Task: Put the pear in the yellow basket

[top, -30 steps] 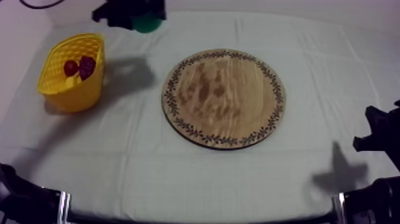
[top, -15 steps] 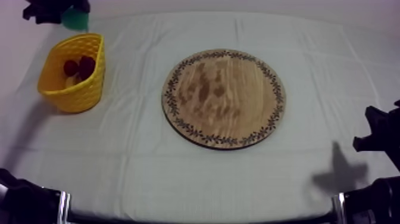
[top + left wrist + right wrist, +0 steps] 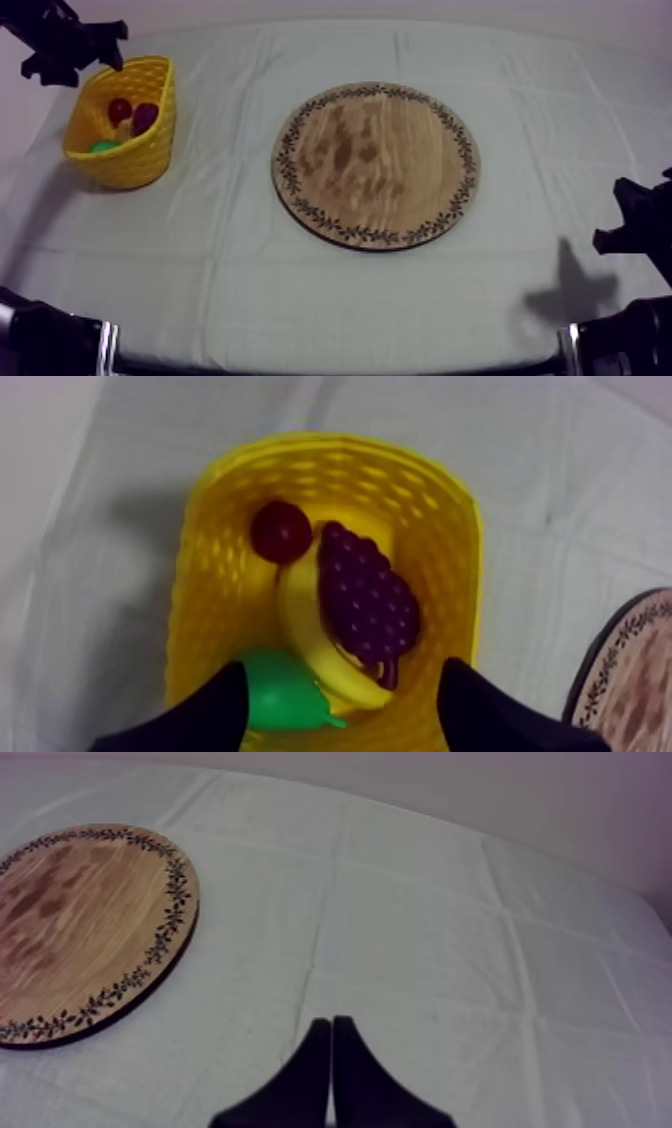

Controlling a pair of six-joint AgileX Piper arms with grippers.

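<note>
- Top view: the left claw hangs over the far edge of the yellow basket, which stands at the left side of the counter.
- Left wrist view: its two black fingers are spread far apart with nothing between them, so this claw is loose and holds nothing.
- The pear is green. It lies inside the basket at one end, under the spread fingers.
- The pear touches the banana. The bunch of grapes lies on the banana, and the small red fruit sits just beside them.
- The wooden board lies in the middle of the counter, well apart from the basket.
- Right wrist view: the right claw is over the cloth near the board. Its fingers are pressed tight together and grip nothing.
</note>
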